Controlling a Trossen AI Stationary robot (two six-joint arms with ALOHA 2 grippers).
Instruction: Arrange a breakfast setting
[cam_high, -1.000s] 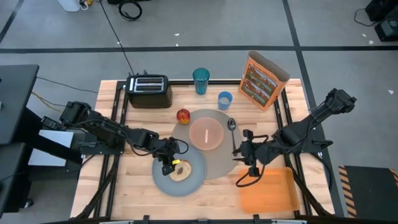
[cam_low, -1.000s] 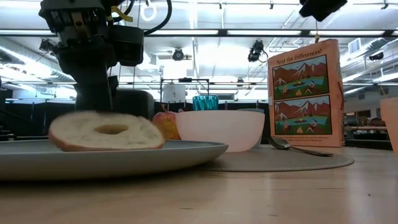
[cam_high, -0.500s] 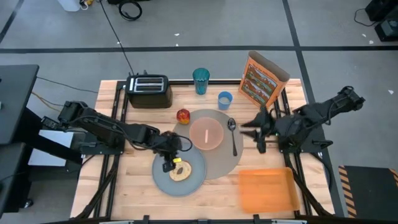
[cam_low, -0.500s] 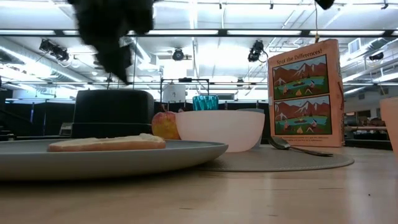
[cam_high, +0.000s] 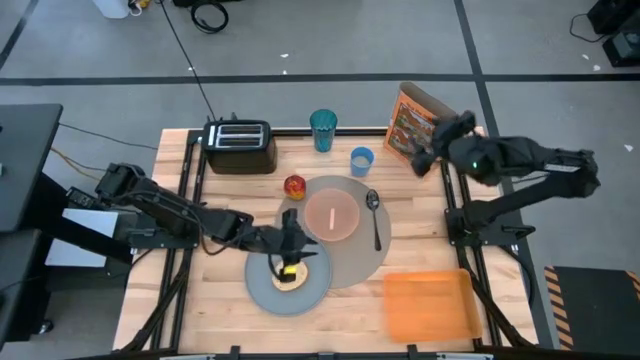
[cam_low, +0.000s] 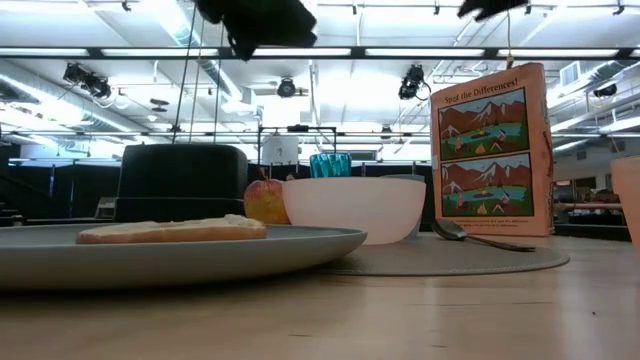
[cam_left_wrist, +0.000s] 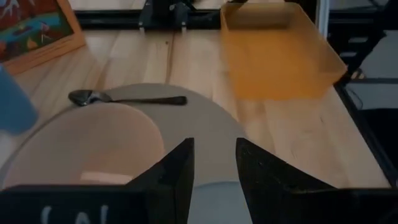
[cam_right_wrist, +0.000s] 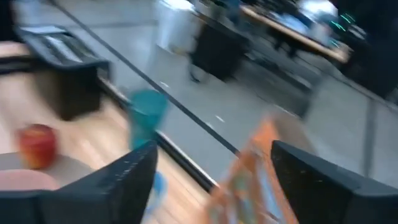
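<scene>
From above, your left gripper (cam_high: 291, 222) hovers over the toast ring (cam_high: 289, 277), fingers parted; the right wrist view shows the right gripper's (cam_right_wrist: 211, 180) fingers spread near the cereal box (cam_high: 412, 131)

Mat (cam_high: 350, 262): centre of the tabletop (cam_high: 225, 300)
Bowl (cam_high: 331, 214): on mat
Spoon (cam_high: 375, 216): right of bowl
Toast ring (cam_high: 290, 275): on plate (cam_high: 262, 290), left of mat
</scene>
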